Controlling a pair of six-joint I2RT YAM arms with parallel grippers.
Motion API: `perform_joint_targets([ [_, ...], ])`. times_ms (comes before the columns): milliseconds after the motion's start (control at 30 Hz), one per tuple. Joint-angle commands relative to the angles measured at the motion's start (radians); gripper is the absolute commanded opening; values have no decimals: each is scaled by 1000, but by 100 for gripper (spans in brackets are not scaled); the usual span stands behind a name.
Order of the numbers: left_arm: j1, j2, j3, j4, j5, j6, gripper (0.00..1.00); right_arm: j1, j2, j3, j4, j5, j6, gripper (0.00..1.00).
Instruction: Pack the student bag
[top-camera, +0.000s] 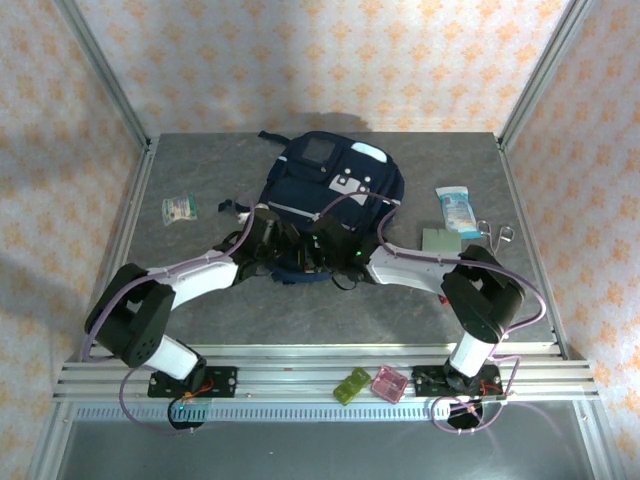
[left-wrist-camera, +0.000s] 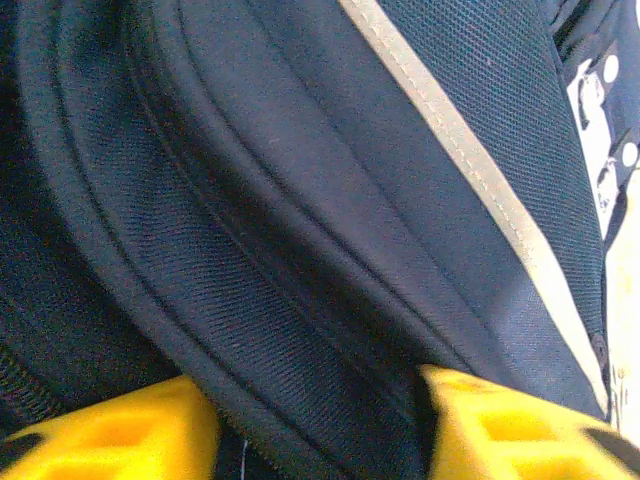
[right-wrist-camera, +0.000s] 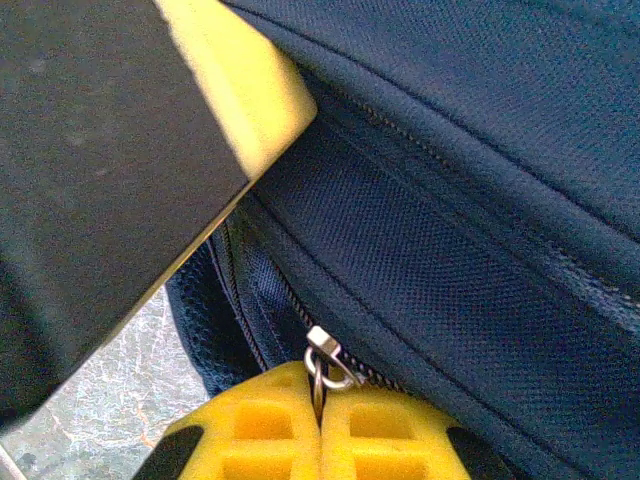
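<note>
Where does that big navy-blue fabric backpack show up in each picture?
Top external: navy-blue fabric backpack, centre, beyond both arms.
Left wrist: backpack across the frame, a fold between the open left pincer's tips.
Right wrist: backpack right and centre; right pincer shut on its metal zipper pull.
Shared landmark: pale diagonal stripe, in top and left wrist views.

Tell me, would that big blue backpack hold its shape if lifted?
Probably floppy: the backpack bunches into folds at the left gripper. Lifted by the zipper tab in the right gripper, it would likely sag. Lying flat, it shouldn't roll.
</note>
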Motion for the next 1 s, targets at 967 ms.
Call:
perform_joint_targets([
  [967, 213, -17, 198, -102, 20, 236, 3, -73, -180, -161, -51, 109, -35, 0],
])
